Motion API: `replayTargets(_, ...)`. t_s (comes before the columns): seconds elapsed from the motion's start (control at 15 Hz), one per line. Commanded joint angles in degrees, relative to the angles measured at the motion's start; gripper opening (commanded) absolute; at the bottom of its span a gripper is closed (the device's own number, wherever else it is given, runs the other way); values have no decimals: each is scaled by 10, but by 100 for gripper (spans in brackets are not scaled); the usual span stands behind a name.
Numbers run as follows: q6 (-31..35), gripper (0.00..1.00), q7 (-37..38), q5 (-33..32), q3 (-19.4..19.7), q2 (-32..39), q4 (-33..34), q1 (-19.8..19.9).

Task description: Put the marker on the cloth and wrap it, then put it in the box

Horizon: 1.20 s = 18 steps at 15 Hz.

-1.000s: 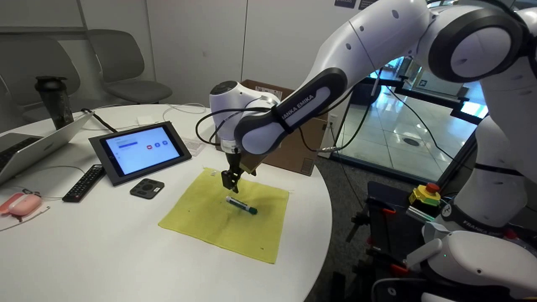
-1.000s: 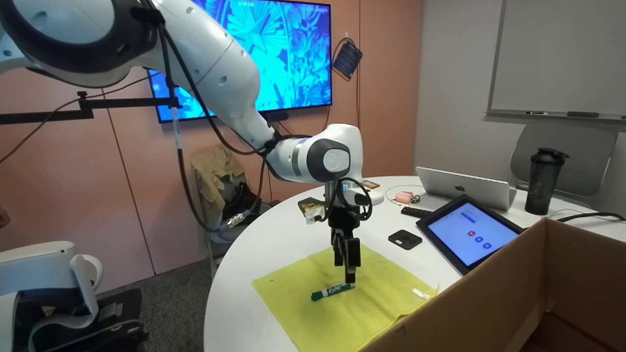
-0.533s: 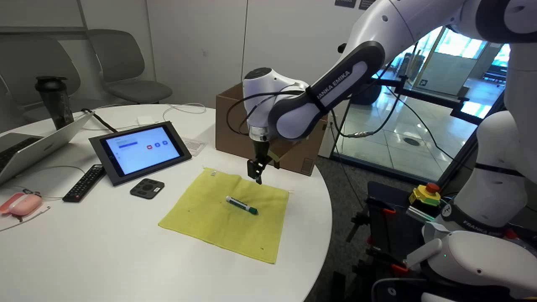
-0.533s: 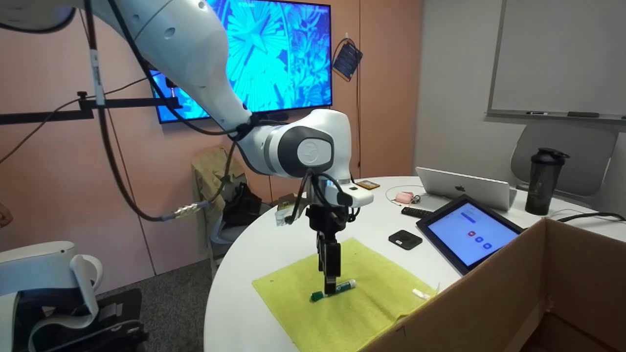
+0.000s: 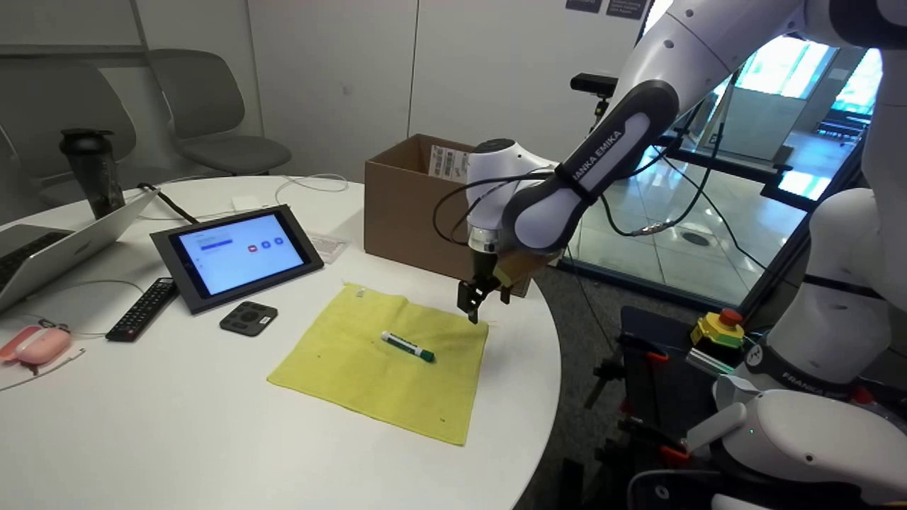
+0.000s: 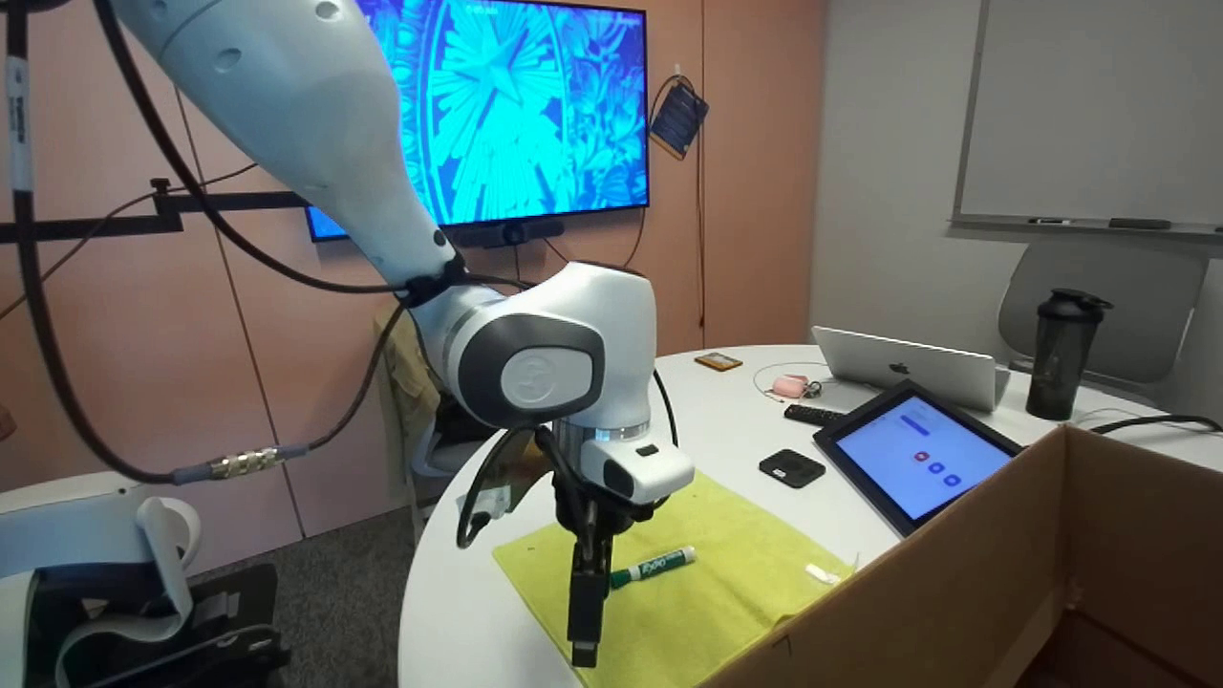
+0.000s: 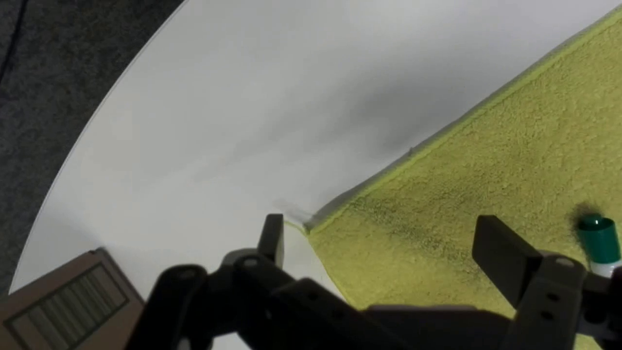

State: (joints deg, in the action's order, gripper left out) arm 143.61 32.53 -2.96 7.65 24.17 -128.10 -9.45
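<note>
The marker [image 5: 407, 347], white with a green cap, lies on the yellow cloth [image 5: 354, 368] in both exterior views [image 6: 659, 566]. The cloth [image 6: 736, 564] is spread flat on the table. My gripper [image 5: 487, 303] is over the cloth's corner nearest the table edge, off to one side of the marker. In the wrist view the gripper [image 7: 381, 238] is open and empty. The cloth's corner [image 7: 340, 243] shows between its fingers, and the marker's green cap [image 7: 600, 243] is at the right edge, outside them. The cardboard box [image 5: 418, 219] stands open behind the arm.
The box also shows in an exterior view [image 6: 917, 592] and at lower left in the wrist view [image 7: 63, 306]. A tablet [image 5: 241, 251], black puck-like device [image 5: 248, 318], remote [image 5: 142, 309], laptop [image 5: 78, 244] and dark bottle [image 5: 92, 170] are on the table. The table edge [image 7: 92, 119] is close.
My gripper has moved from above the marker across to the cloth's corner near the table edge. The marker, cloth and box have not moved.
</note>
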Motion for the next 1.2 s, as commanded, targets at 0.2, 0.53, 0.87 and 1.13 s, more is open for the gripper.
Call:
replayTargets(0.2,70,100,-35,95,-41,10,-25,41)
replayTargets(0.53,74,100,-68,129,-49,45,3,59)
replayTargets(0.87,68,100,-119,128,-55,71,18,77)
replayTargets(1.13,63,100,-186,116,-63,86,33,91)
